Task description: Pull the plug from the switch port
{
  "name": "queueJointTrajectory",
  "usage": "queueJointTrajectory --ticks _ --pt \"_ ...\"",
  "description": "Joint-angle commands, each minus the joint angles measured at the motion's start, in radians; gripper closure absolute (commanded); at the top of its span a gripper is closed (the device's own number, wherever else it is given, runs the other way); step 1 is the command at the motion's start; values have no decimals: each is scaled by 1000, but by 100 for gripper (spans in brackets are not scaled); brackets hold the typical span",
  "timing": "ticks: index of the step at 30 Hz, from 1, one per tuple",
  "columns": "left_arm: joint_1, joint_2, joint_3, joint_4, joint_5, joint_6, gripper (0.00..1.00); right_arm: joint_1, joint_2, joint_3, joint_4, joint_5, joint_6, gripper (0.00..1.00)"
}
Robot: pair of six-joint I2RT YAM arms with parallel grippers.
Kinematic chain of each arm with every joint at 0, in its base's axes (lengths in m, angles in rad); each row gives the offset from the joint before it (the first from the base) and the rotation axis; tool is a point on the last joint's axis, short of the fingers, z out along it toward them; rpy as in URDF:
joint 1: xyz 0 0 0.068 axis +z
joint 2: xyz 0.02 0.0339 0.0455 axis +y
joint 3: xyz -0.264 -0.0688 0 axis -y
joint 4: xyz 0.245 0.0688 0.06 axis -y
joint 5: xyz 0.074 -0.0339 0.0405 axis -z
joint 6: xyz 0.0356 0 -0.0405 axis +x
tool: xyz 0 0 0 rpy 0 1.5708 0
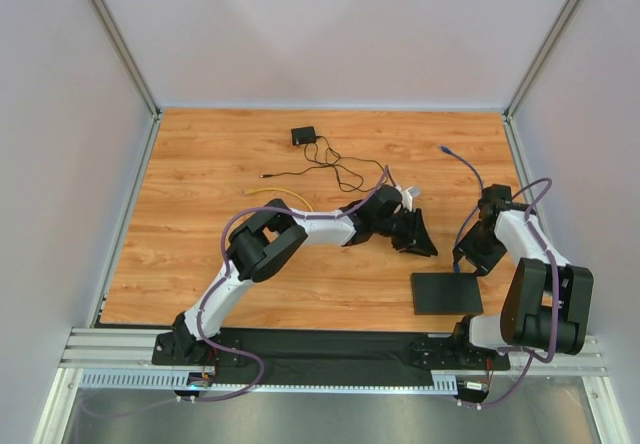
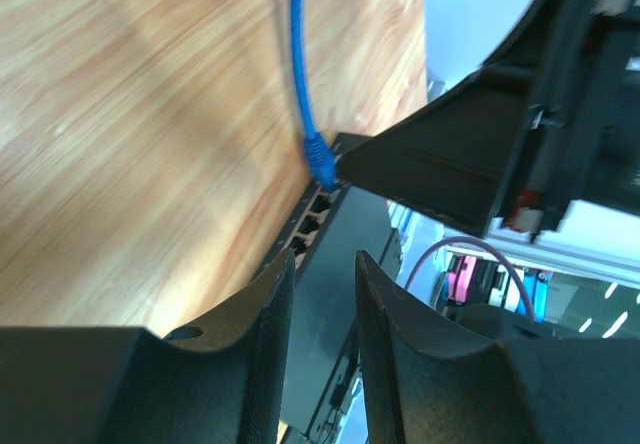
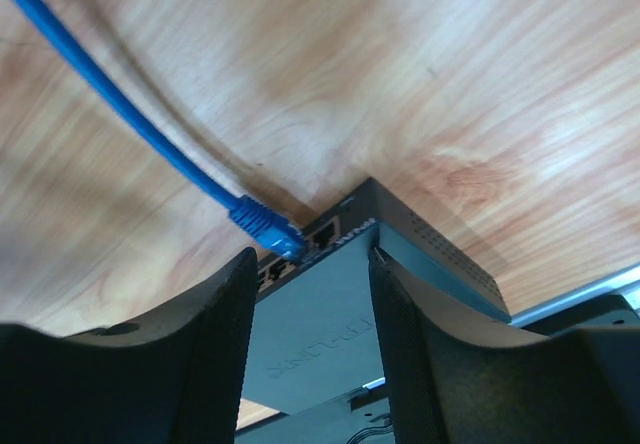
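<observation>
The switch [image 1: 447, 293] is a flat matte black box at the near right of the wooden table. A blue plug [image 3: 268, 226] on a blue cable [image 1: 470, 171] sits in a port on its far edge; it also shows in the left wrist view [image 2: 320, 163]. My right gripper [image 3: 312, 256] is open and empty, hovering at the switch's far edge right by the plug, its jaws not around the plug. My left gripper [image 2: 323, 259] is open and empty, just beyond the switch's far edge, pointing toward the ports. In the top view it [image 1: 418, 234] is close to the right gripper [image 1: 480, 254].
A small black adapter [image 1: 304, 135] with a thin black cord [image 1: 335, 169] lies at the back middle. A yellow wire [image 1: 285, 195] lies beside the left arm. White walls with metal posts close in the table on three sides.
</observation>
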Motion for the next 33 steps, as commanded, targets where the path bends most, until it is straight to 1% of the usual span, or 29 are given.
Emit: queueJointTrajectory --ticks 1,5,11,14,17,18,23,25,26,29,33 --pt "7 -39 -28 48 4 -24 62 8 70 -18 141 -135 -40 51" --pt "13 -33 -60 82 7 -49 63 37 99 -8 166 -188 -77 53" --pt "18 -34 -67 89 7 -53 64 39 62 3 176 -203 -100 53" --pt "18 -36 -64 88 9 -49 64 39 20 28 124 -110 -74 54" --pt "18 -40 -73 94 12 -44 64 39 -23 45 107 -90 -74 54" --pt "18 -46 -76 97 12 -49 64 39 -30 58 97 -58 -73 54" --pt "18 -60 -85 103 16 -44 64 35 -51 94 -12 90 -18 51" --pt "18 -62 -83 106 20 -47 64 12 -65 63 -11 87 16 49" --pt "18 -62 -82 108 23 -52 64 -22 -94 43 4 84 56 49" --pt "19 -66 -83 108 35 -52 65 -57 -151 -10 41 98 108 49" --pt "18 -80 -90 88 43 -36 65 -71 -133 -23 41 148 121 50"
